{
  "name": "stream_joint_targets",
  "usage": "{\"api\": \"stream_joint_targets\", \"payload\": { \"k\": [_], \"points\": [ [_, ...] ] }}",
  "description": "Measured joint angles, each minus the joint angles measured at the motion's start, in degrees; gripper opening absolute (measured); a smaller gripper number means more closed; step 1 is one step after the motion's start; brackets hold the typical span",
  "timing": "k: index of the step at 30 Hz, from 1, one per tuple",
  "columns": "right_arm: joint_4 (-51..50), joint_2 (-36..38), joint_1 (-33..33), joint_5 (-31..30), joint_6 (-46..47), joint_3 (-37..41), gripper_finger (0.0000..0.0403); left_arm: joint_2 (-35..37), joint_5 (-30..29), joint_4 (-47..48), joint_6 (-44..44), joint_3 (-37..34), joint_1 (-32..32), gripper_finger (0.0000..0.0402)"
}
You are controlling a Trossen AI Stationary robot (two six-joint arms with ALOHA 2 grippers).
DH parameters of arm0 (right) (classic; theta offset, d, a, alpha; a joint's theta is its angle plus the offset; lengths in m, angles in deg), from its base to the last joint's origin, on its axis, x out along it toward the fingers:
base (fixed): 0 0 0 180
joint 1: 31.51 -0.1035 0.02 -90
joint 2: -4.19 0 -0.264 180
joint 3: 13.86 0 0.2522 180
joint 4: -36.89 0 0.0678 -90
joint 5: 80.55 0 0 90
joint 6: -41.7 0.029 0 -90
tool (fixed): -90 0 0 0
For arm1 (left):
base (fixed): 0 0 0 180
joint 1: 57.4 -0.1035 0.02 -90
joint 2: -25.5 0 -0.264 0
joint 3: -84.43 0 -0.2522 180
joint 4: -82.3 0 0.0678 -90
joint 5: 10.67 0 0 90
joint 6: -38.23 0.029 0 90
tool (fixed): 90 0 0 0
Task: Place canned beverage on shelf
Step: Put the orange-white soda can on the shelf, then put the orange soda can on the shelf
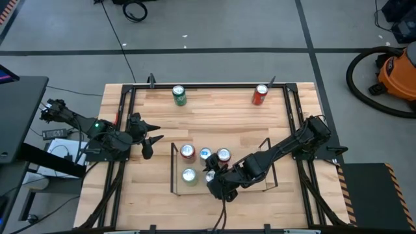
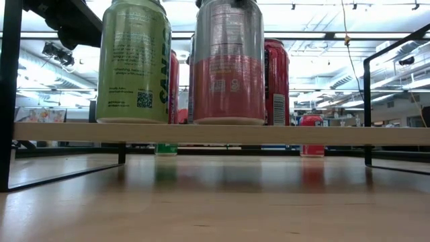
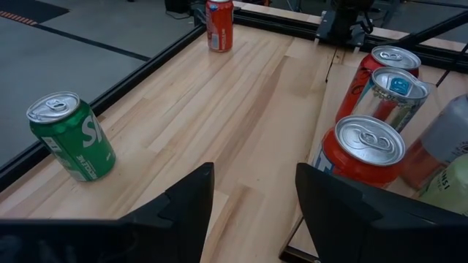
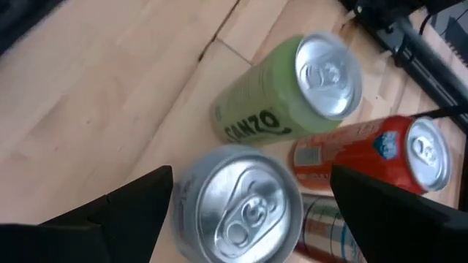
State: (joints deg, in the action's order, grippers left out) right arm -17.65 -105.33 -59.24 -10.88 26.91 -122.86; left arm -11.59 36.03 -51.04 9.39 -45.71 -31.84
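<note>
The shelf (image 1: 177, 190) stands on the table's near middle, with several cans upright on its pale floor (image 2: 215, 133). Nearest the front are a light green can (image 4: 289, 102) and a silver-topped can (image 4: 238, 201). My right gripper (image 1: 214, 185) hovers open over that silver-topped can, slanting down, one finger on each side of the can's top (image 4: 252, 212); I see no touch. Two more cans stand on the bare table at the far side: a green one (image 1: 179, 95) and a red one (image 1: 260, 95). My left gripper (image 1: 149, 138) waits open, left of the shelf, holding nothing.
A black frame (image 1: 127, 110) borders the tabletop. The shelf's thin rods (image 2: 7, 94) rise at its corners. Red cans (image 3: 362, 153) and a blue-topped can (image 3: 395, 95) fill the shelf's far row. Bare wood lies between the shelf and the two far cans.
</note>
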Motion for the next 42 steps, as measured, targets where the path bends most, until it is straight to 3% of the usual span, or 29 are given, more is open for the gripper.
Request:
{"api": "stream_joint_targets", "payload": {
  "k": [18,26,35,42],
  "points": [
    [2.4,0.0,0.2,-5.2,-3.4,1.4,0.0381,0.0,0.0,0.0,0.0,0.0,0.0,0.0203],
    [0.0,1.4,0.5,-10.0,-1.1,-2.3,0.0381,0.0,0.0,0.0,0.0,0.0,0.0,0.0203],
    [-9.1,6.7,6.0,-15.0,7.3,-2.3,0.0381,0.0,0.0,0.0,0.0,0.0,0.0,0.0203],
    [-17.9,10.5,14.8,-12.7,15.2,-2.4,0.0381,0.0,-0.1,0.0,0.9,0.0,0.0,0.0203]
  ]
}}
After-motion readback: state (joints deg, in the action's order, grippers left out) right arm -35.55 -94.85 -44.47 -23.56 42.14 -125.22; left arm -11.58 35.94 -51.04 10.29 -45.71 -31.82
